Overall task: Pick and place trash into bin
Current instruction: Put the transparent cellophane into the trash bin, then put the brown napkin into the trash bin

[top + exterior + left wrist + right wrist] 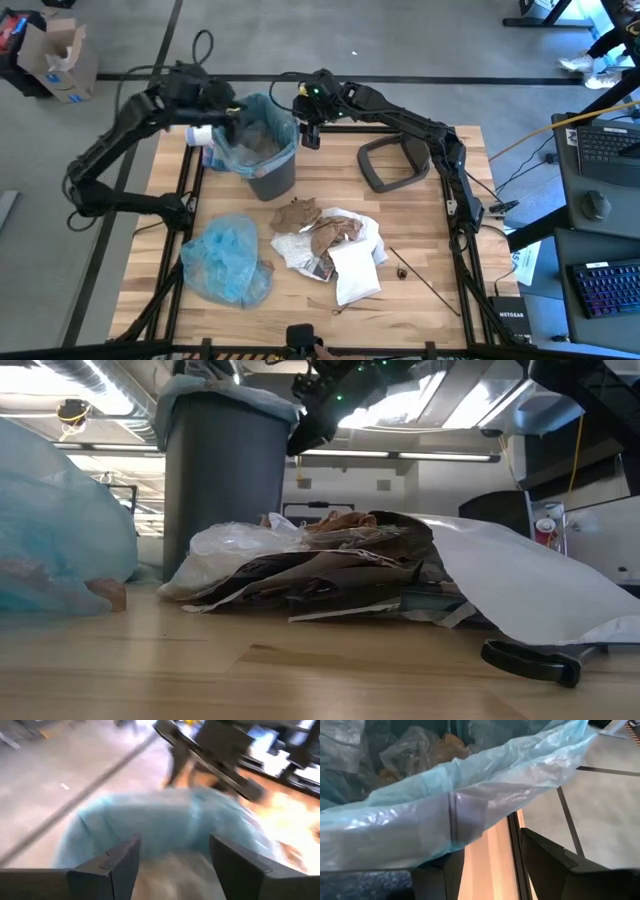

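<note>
Pale butcher-block wood covers the whole table [420, 300], and on it the biggest soft thing is a loose light blue bag [225, 262] slumped near the front left, thin crinkly film. The bin [268, 165], dark grey, tapered hard plastic, stands toward the back with its blue liner [250, 130] puffed up over the rim; a dark loop-shaped frame lies flat just beside it. The trash pile [325, 245] sits mid-table, well apart from both arms: crumpled brown paper, floppy white mailers, clear wrap, and a thin dark stick [425, 280] off to its right. The left gripper [228, 112] hangs over the bin's left rim with its fingers spread wide and nothing visible between them; the blurred left wrist view shows blue liner, floor and the other arm past the open fingers. The right gripper [308, 128] sits just beside the bin's right rim, jaws partly apart around nothing, with liner across the upper part of its wrist view. Risk-wise, that liner looks like the troublemaker: it billows so high that a finger could probably snag it and drag the bag or tip the light bin. The mailers look slippery and may slide out of a pinch, and the stick looks too thin to grab cleanly.
</note>
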Controlling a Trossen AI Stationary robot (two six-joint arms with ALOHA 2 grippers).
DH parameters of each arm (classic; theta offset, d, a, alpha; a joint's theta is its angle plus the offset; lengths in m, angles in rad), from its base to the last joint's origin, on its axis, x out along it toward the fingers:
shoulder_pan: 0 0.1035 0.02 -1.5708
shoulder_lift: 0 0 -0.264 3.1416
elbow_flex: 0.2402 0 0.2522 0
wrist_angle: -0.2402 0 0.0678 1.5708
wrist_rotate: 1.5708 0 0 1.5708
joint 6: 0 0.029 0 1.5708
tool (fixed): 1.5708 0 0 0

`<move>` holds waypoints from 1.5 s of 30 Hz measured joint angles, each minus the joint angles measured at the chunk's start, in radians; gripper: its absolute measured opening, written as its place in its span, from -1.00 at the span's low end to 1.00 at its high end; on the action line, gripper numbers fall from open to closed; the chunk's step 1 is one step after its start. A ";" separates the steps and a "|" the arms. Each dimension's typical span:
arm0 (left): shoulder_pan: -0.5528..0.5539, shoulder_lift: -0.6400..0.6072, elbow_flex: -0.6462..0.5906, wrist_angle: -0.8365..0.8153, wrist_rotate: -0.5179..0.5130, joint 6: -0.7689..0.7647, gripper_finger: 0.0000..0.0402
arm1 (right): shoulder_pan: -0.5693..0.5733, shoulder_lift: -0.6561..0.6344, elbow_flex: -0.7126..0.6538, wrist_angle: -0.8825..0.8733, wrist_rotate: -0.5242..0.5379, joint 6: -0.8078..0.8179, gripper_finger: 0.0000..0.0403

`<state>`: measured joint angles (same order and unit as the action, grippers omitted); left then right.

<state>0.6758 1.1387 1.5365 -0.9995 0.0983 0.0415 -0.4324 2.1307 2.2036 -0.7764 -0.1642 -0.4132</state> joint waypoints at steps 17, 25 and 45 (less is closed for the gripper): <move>-0.029 0.078 -0.151 -0.072 0.085 0.005 0.01 | 0.001 0.000 0.000 -0.021 -0.003 -0.013 -0.09; -0.034 0.212 -0.244 -0.056 0.039 0.011 -0.05 | 0.000 0.000 0.000 -0.046 -0.002 -0.013 -0.09; -0.042 0.095 -0.058 -0.029 -0.044 0.005 -0.17 | 0.015 -0.113 0.127 -0.326 0.039 0.027 -0.09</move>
<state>0.6342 1.2335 1.4789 -1.0282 0.0544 0.0461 -0.4175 2.0176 2.3306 -1.1027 -0.1256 -0.3867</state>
